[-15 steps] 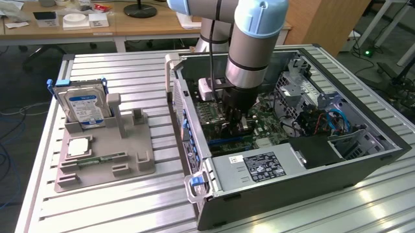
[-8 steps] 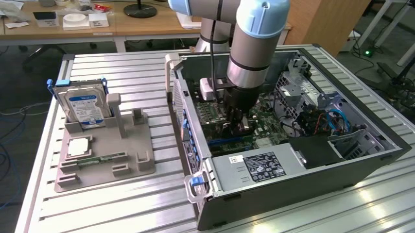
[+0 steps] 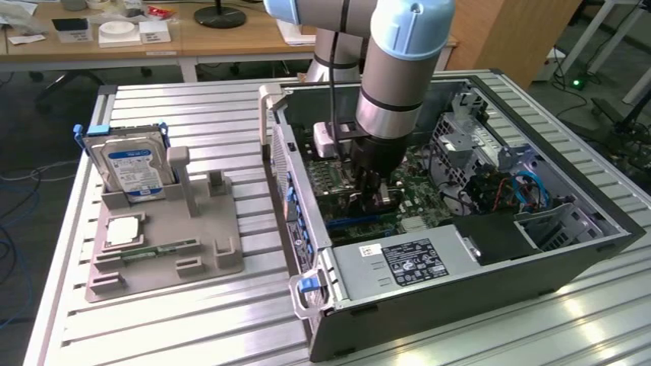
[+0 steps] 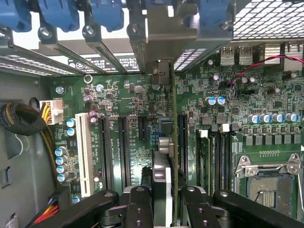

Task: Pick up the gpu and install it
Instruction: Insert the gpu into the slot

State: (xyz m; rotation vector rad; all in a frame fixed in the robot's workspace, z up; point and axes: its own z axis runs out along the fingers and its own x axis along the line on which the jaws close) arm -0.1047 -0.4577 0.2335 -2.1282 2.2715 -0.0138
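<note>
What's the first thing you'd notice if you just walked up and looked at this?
The big grey robot arm reaching down into the open computer case, with its gripper closed on the gpu, held edge-on just over the green motherboard. On the exterior view's left, a silver hard drive with a blue label stands upright in a grey holder tray.

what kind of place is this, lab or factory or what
Probably a robotics lab or workshop rather than a factory: an open computer case lies on a slotted aluminium table, a hard drive stands in a parts fixture, and office desks sit behind.
</note>
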